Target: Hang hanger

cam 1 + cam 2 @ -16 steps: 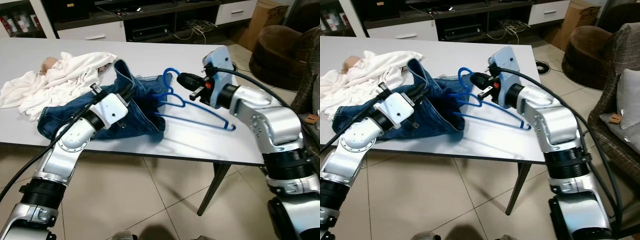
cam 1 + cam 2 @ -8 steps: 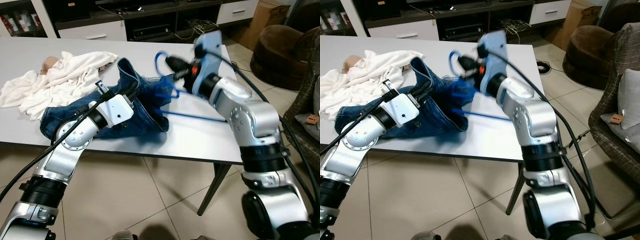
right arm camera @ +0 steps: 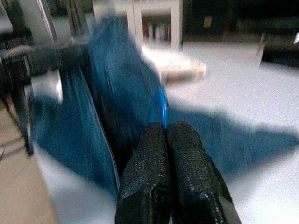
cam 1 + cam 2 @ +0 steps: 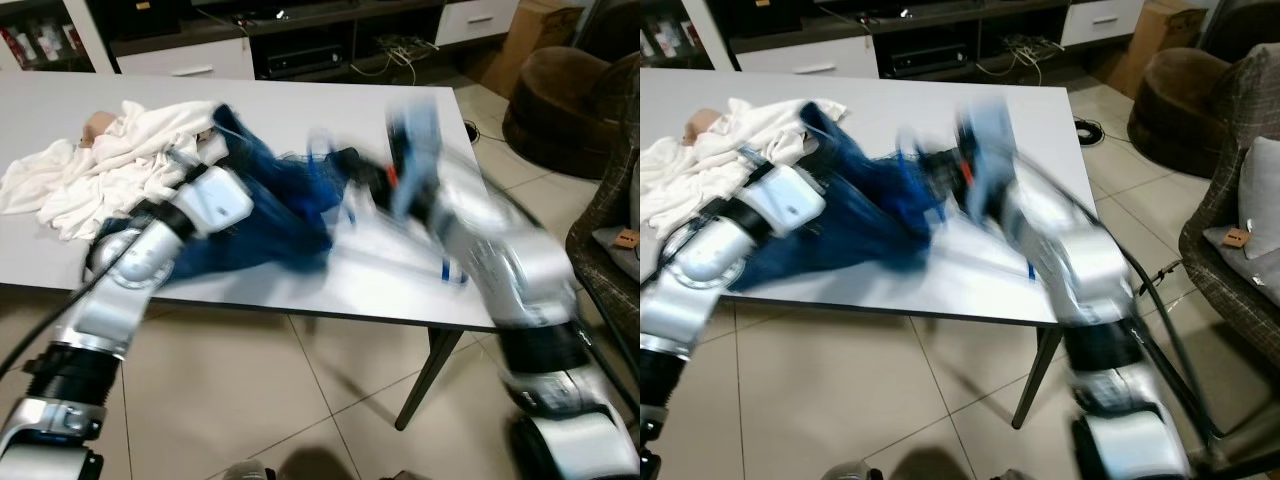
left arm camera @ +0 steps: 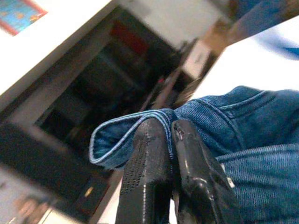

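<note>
Blue jeans (image 4: 270, 200) lie bunched on the white table (image 4: 330, 100). My left gripper (image 5: 170, 130) is shut on a folded edge of the denim (image 5: 121, 140) and holds it raised above the pile, near the white cloth. My right gripper (image 3: 166, 130) is shut on the hook of the blue hanger (image 3: 160, 105), right against the jeans. In the eye views both arms are smeared by motion. My right gripper (image 4: 352, 168) shows as a dark blur at the jeans' right side, and a piece of the hanger (image 4: 450, 272) trails behind it over the table.
A crumpled white cloth (image 4: 100, 165) lies at the table's far left. Behind the table stands a low cabinet (image 4: 180, 65) with drawers. A brown armchair (image 4: 560, 90) and a cardboard box (image 4: 535, 25) stand at the right, over tiled floor (image 4: 300, 400).
My right arm has swung left and down, carrying the hanger against the jeans. My left gripper has lifted the denim edge up and back toward the white cloth.
</note>
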Available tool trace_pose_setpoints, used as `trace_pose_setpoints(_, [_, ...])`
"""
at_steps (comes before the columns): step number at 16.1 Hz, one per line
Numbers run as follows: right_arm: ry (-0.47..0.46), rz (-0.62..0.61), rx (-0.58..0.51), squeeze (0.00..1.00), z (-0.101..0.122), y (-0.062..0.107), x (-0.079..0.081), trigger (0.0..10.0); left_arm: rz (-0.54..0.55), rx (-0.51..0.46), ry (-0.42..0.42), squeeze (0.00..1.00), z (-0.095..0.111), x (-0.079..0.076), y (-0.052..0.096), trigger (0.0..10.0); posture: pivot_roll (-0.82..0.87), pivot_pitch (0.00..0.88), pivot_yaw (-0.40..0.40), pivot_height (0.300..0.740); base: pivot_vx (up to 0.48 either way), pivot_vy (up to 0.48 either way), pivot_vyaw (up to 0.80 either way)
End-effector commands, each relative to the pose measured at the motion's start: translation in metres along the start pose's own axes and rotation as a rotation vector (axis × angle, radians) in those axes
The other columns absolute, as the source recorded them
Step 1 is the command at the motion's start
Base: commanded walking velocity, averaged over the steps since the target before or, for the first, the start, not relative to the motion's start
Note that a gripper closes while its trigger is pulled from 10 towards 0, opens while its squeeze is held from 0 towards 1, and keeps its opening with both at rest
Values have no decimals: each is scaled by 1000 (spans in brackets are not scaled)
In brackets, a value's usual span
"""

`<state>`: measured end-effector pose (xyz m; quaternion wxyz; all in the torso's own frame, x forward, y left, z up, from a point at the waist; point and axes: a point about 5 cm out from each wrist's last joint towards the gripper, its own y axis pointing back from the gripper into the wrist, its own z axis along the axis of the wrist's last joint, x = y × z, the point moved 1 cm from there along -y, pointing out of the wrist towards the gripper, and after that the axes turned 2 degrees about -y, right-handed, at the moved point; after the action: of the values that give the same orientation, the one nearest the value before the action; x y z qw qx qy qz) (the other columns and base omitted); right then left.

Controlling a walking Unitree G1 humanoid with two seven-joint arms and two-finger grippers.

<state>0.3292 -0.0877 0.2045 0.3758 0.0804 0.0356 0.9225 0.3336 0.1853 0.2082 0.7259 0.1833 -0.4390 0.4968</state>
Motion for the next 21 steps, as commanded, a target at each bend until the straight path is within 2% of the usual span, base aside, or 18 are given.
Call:
trace_pose_setpoints(1, [18,41,2,0,3,3,6,10000,55,-8,-16,0,4,14,-3,10000,-53,17,31,740,0,0,0])
trace_pose_setpoints(4, [12,34,44,0,-11,7,3,10000,38,-30,1,0,9,10,-9,10000,-62,16,40,740,0,0,0])
trace_pose_setpoints(7, [-9,12,-6,0,-7,-6,8,10000,0,-70,22,0,18,0,-15,10000,-71,13,52,740,0,0,0])
trace_pose_setpoints(10, [-16,1,-75,0,4,-18,13,10000,-13,-59,35,0,16,-6,-15,10000,-65,9,49,740,0,0,0])
trace_pose_setpoints(13, [-4,-23,-88,0,6,-22,12,10000,-6,-55,50,0,16,-8,-15,10000,-57,6,42,740,0,0,0])
trace_pose_setpoints(15, [5,-26,-92,0,5,-16,8,10000,12,-36,71,0,13,-8,-14,10000,-57,5,41,740,0,0,0])
trace_pose_setpoints(16, [16,-27,-105,0,4,-7,3,10000,29,-26,95,0,10,-7,-14,10000,-59,5,39,740,0,0,0])
trace_pose_setpoints(18, [70,-31,-26,0,-16,3,-4,10000,46,-18,140,0,8,-7,-14,10000,-65,7,41,740,0,0,0])
trace_pose_setpoints(20, [79,-15,41,0,-32,7,-2,10000,45,-18,149,0,7,-8,-15,10000,-74,10,46,740,0,0,0])
trace_pose_setpoints(21, [74,-12,35,0,-32,6,-1,10000,45,-21,156,0,7,-8,-15,10000,-75,10,46,740,0,0,0])
